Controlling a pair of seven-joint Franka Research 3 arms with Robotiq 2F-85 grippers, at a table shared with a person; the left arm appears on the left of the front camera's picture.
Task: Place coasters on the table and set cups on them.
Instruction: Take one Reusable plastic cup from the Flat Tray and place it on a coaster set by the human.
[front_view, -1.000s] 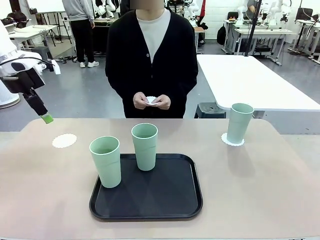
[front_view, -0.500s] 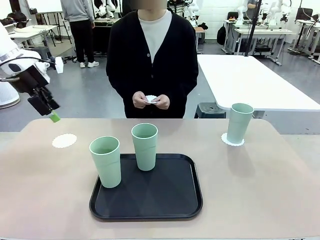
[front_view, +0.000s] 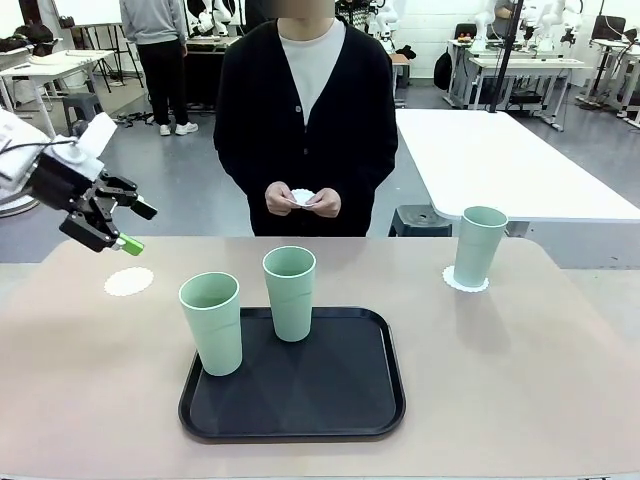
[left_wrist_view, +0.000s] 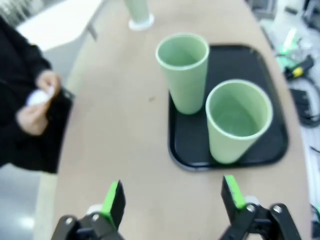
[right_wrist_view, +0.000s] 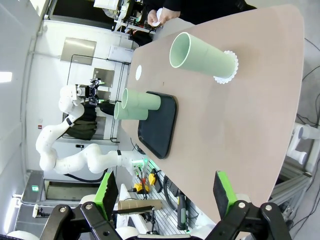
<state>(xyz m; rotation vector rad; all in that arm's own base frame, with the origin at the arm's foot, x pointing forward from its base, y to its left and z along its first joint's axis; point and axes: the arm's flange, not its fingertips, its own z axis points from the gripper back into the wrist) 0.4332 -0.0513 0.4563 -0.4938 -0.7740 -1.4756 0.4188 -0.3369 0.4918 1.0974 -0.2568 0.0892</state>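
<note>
Hanging left of the tray (front_view: 300, 420), the left gripper (front_view: 138, 228) is spread wide and empty, as is the right gripper (right_wrist_view: 164, 192). Two cups (front_view: 212, 322) (front_view: 290, 292) are stood on the tray, a third cup (front_view: 479, 245) on a coaster (front_view: 465, 283) right of it. Since a second ago, the left gripper has been rolled sideways.

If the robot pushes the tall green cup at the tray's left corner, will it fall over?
Probably, if pushed near the top: the cup is tall, with a base narrower than its rim. It looks empty inside, so it is likely light. Its smooth plain sides may be slippery.
</note>
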